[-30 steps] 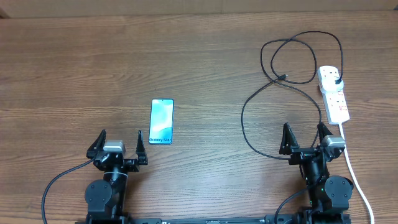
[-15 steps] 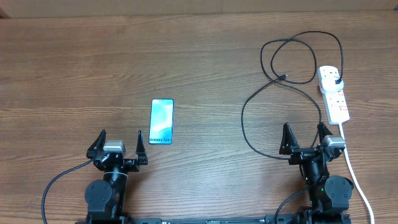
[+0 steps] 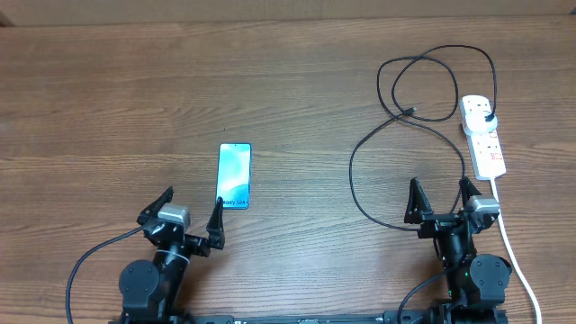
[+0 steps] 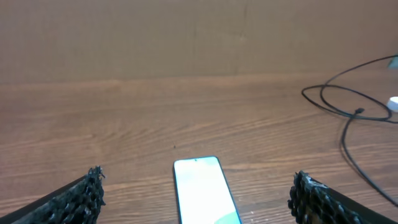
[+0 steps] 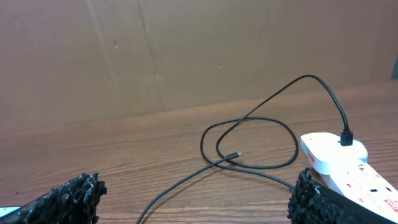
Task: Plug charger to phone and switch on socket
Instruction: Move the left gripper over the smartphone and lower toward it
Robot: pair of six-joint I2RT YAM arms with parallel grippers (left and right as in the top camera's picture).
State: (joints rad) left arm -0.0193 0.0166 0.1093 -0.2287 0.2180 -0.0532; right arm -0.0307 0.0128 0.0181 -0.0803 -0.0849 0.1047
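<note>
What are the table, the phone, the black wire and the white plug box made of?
The table looks like matte wood or wood-look board: brown grain lines. The phone front seems smooth glass, glowing pale blue. The charger looks like bendy black rubber or plastic; it curls in loops. The socket looks like hard white plastic, slightly shiny.

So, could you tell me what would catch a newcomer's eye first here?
The bright blue-white phone lies face up, left of centre on the wooden table. To the right, the black charger sprawls in loose loops, its plug seated in the white socket at far right.
</note>
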